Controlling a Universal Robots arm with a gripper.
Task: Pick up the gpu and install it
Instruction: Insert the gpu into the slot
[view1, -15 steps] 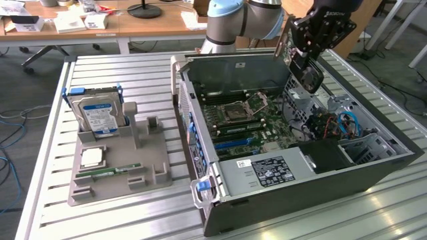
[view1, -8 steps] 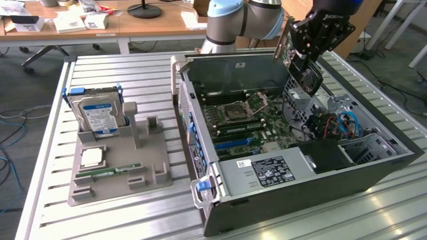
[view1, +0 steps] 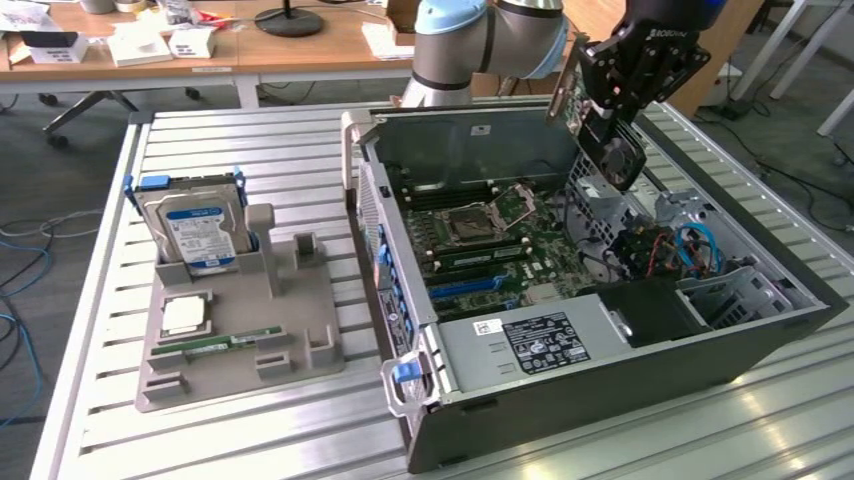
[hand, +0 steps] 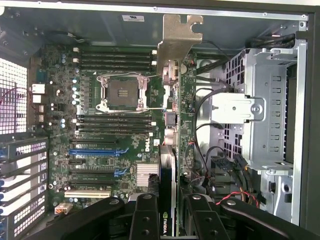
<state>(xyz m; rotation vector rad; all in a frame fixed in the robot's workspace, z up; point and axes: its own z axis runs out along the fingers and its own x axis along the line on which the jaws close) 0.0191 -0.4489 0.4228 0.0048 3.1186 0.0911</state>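
Note:
The gpu (view1: 611, 150) hangs on edge above the far right part of the open computer case (view1: 574, 390), its black face and fan pointing towards the exterior view's left. My gripper (view1: 607, 118) is shut on its upper edge. In the wrist view the gpu (hand: 169, 165) runs edge-on away from the gripper (hand: 170, 222), and its silvery bracket (hand: 177, 37) reaches the case's back wall. The black fingers (hand: 145, 220) clamp the card on both sides. Below it lies the motherboard (hand: 110, 125) with an empty processor socket (hand: 122, 92) and blue slots (hand: 95, 151).
On the exterior view's left a grey holder (view1: 240, 340) carries a hard drive with a blue-white label (view1: 194, 235), a processor chip (view1: 184, 315) and a green memory stick (view1: 214, 345). A metal drive cage (hand: 260, 110) and loose cables (hand: 215, 165) crowd the case beside the card.

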